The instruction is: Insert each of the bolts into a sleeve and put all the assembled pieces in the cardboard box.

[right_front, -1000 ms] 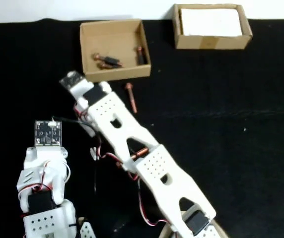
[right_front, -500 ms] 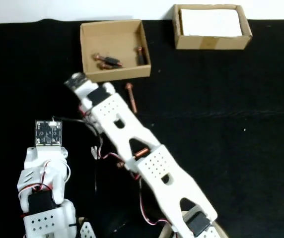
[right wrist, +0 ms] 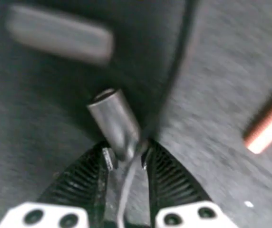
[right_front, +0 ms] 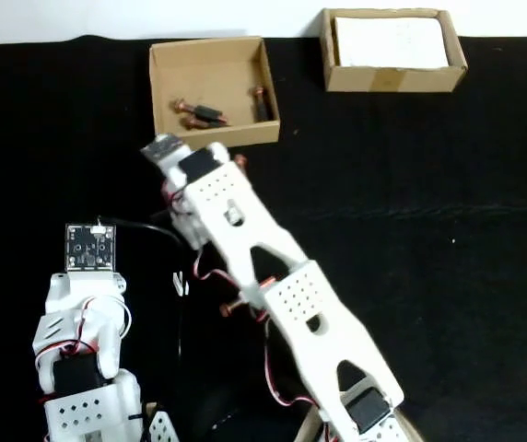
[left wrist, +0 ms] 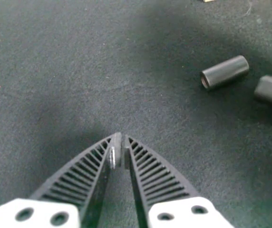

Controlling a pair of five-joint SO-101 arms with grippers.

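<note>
Overhead, the right arm stretches across the counter (right_front: 429, 258), ending just short of the cardboard box (right_front: 167, 92), which holds assembled pieces (right_front: 204, 114). At the left wrist, the left end effector (left wrist: 119, 147) is closed and empty, with a loose sleeve (left wrist: 224, 72) beyond it. At the right wrist, the right end effector (right wrist: 126, 152) clamps a sleeve (right wrist: 113, 116), with a bolt (right wrist: 269, 127) nearby.

Right arm (right_front: 282, 295) slants across centre, cardboard box (right_front: 217, 136) beyond, open cloth (right_front: 448, 276) rightward
</note>
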